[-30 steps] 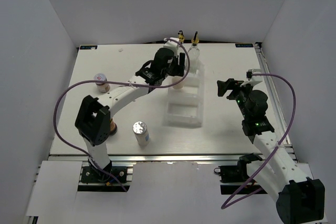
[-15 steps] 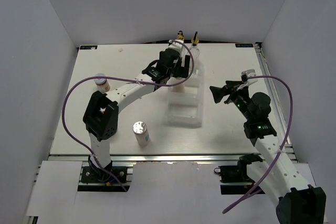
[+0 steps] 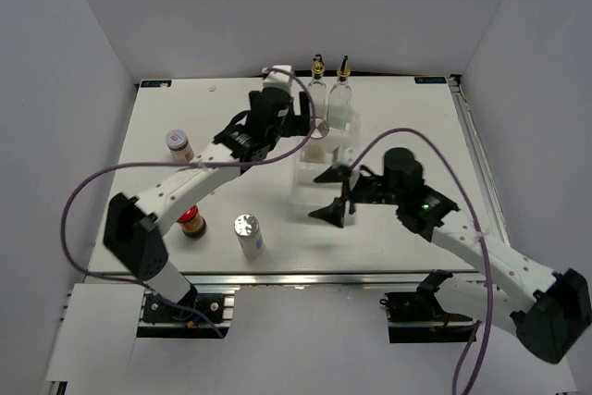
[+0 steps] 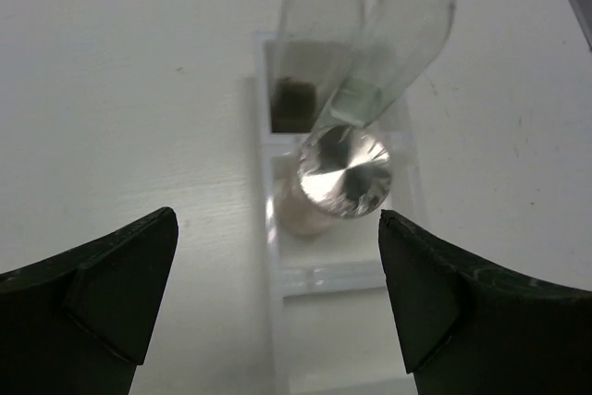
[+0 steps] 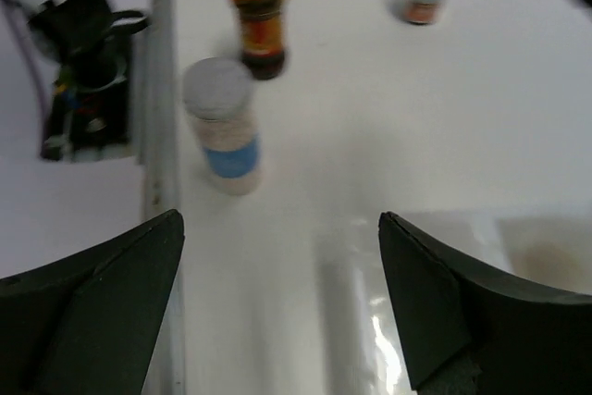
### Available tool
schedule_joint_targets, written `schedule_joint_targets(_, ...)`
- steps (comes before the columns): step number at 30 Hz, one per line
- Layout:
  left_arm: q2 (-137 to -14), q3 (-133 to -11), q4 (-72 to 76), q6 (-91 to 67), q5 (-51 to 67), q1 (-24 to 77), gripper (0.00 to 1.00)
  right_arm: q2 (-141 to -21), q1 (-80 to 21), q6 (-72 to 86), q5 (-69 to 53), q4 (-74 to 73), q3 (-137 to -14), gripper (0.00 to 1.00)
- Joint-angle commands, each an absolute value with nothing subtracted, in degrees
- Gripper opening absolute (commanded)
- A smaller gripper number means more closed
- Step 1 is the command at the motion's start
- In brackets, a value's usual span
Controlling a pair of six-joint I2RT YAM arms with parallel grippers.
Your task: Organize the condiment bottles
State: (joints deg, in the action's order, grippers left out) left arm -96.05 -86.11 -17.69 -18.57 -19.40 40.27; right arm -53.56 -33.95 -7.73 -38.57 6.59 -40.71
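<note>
The white desk [image 3: 416, 127] carries a clear compartmented tray [image 3: 303, 190] lying lengthwise near its middle, one short end toward the back wall. The left arm reaches from the near left corner to the tray's far half. Its hand [image 4: 276, 216] hangs above the tray with the fingers spread wide and nothing between them. The right arm stretches in from the near right, and its hand [image 3: 314, 196] hovers over the tray's near end, also spread wide and empty.

Two tall glass bottles with gold pourer tops [image 3: 317, 94] [image 3: 341, 99] stand side by side in the tray's farthest compartments. In the compartment just in front of them stands a silver-lidded shaker [image 4: 344, 173], directly below the left hand and untouched by its fingers.

A second silver-lidded shaker [image 3: 248, 233] stands upright on the desk near the front edge, left of the tray and apart from it. The red-capped brown jar [image 3: 191, 222] stands near it, farther left. The small white-lidded jar [image 3: 179, 146] stands farther back on the left side, well apart from the tray.
</note>
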Motion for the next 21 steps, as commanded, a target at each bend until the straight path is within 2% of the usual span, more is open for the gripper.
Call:
schedule_joint_targets(1, -84.6, -77.5, -17.7, -23.5, -31.7, 39.8, 0.98, -60.7, -45.8, -21.0, -35.7, -3.0, -45.6, 0.89)
schedule_joint_targets(8, -72.5, -62.3, -21.1, -33.4, -37.6, 29.9, 0.98, -79.5, -55.4, -22.8, -35.7, -2.6, -55.8, 0.89)
schedule_joint_targets(13, -65.4, -56.3, -22.2, -37.2, -40.0, 23.7, 0.98, -91.6, -59.4, -21.5, -35.0, 1.2, -62.5, 0.90)
schedule_joint_targets(21, -60.6, -53.4, -24.4, -39.1, -43.4, 23.4, 0.98, -98.0, -62.4, -16.8, -36.6, 11.2, -65.3, 0.89)
